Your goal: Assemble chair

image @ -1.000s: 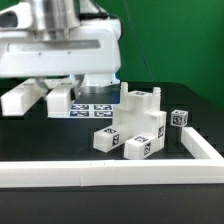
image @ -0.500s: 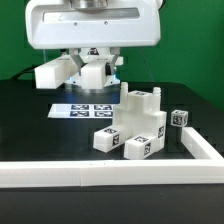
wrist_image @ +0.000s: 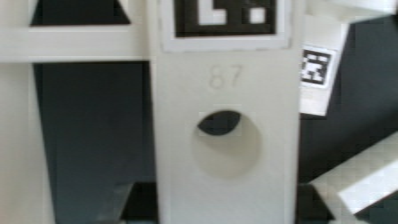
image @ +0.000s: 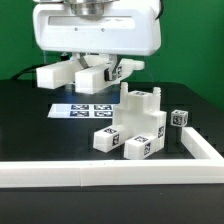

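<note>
Two lots of chair parts show in the exterior view. One is a white part (image: 58, 74) hanging clear of the table (image: 30, 130), up under the gripper (image: 93, 62). The jaws are clamped on it, though the left fingertip is mostly hidden behind it. This part spreads sideways, with a blocky end toward the exterior view's left and a tagged end toward the right.

The other lot is the half-built assembly (image: 138, 125), which stands on the table toward the exterior view's right, lower than the gripper and well apart from the lifted part. It is a stepped stack of white blocks with tags on its front faces. A small tagged cube (image: 179, 117) sits near its right side, with a gap between them.

The marker board (image: 88, 110) lies flat behind and left of the assembly, beneath the lifted part. A white rail (image: 100, 176) runs along the front and turns back at the right.

In the wrist view the part (wrist_image: 214, 150) shows close up as a flat bar with a dark oval hole (wrist_image: 219, 123) and a tag (wrist_image: 226, 20).
</note>
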You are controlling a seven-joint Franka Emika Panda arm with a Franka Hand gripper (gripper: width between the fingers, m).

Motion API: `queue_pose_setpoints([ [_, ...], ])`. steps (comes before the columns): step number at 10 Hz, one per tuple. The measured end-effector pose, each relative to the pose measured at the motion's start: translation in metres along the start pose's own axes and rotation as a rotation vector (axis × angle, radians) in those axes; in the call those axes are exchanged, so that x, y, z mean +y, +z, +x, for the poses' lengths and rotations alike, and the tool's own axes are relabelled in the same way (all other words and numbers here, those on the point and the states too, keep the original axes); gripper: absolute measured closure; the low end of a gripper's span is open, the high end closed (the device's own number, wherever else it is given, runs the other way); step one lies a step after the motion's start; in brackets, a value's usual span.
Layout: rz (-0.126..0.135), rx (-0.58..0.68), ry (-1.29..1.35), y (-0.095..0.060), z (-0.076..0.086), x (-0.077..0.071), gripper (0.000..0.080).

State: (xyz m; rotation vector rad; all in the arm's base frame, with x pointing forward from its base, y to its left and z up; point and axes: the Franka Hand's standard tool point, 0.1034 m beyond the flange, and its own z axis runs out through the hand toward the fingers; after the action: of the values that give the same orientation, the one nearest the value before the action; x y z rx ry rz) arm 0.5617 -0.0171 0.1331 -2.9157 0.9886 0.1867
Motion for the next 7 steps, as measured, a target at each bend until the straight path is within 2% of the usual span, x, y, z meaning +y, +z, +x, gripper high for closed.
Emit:
queue_pose_setpoints([
  [4,0.004,-0.007,0.206,0.002,-0.002,-0.004,0.0509],
  [6,0.018,-0.002,0.208,-0.010,-0.023,-0.022,0.0509],
  [7,0.018,-0.002,0.195,-0.009,-0.027,-0.026,0.0509],
])
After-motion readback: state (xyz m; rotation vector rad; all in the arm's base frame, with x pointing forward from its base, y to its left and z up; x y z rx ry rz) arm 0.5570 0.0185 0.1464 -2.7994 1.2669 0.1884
